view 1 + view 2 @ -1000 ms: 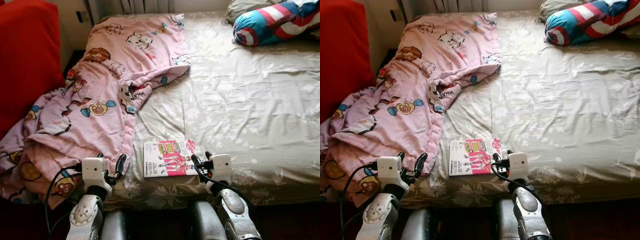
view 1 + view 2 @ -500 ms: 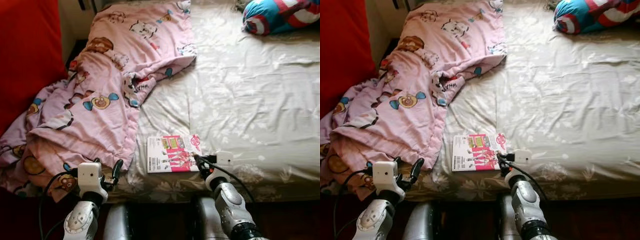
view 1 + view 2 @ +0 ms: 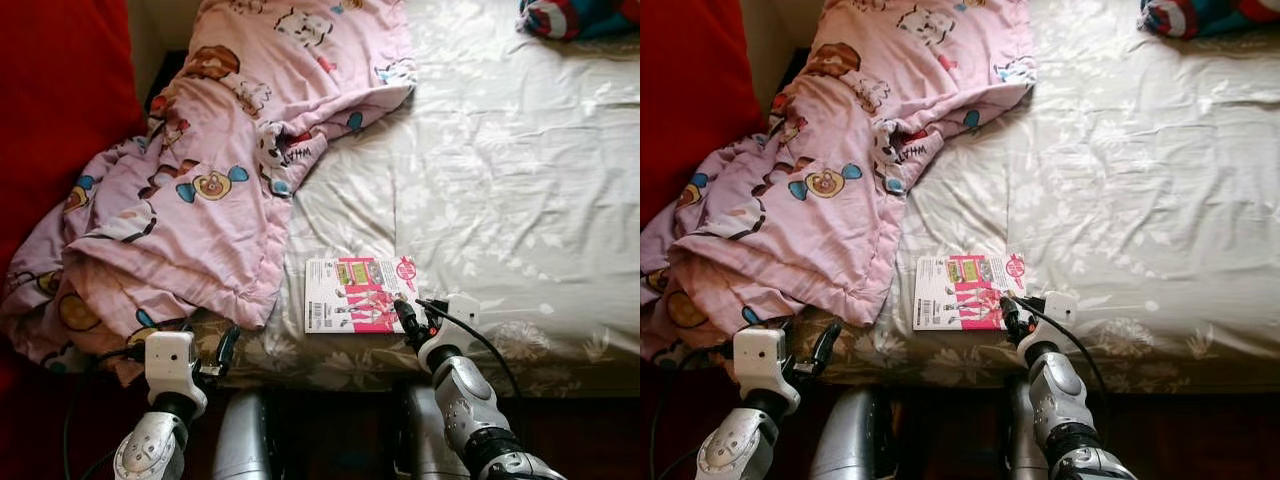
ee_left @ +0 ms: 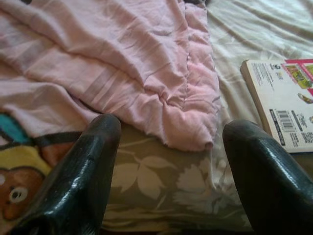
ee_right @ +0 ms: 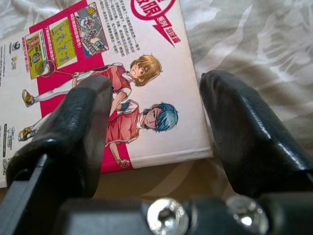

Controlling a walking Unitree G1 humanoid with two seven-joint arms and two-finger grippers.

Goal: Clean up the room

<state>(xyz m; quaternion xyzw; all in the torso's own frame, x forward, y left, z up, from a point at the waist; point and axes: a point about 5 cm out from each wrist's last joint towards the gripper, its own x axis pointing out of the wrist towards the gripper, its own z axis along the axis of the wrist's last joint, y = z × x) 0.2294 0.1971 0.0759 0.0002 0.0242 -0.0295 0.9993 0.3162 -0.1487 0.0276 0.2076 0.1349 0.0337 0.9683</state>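
Here we stand at the near edge of a bed covered with a pale beige floral-patterned sheet. A thin pink-and-white comic book with cartoon figures on its cover lies flat on the sheet close to that near edge, just right of a crumpled pink quilt printed with cartoon animals that spills over the bed's left side. Our right gripper sits at the book's near right corner, its two black fingers spread apart — one over the cover, the other just past the book's right edge, above the sheet. We cannot tell whether either finger touches the cover. Our left gripper hangs at the near edge of the bed below the quilt's hem, fingers apart and holding nothing. A red upholstered cushion stands at the far left — and a striped blue, red and white pillow lies at the far right corner.
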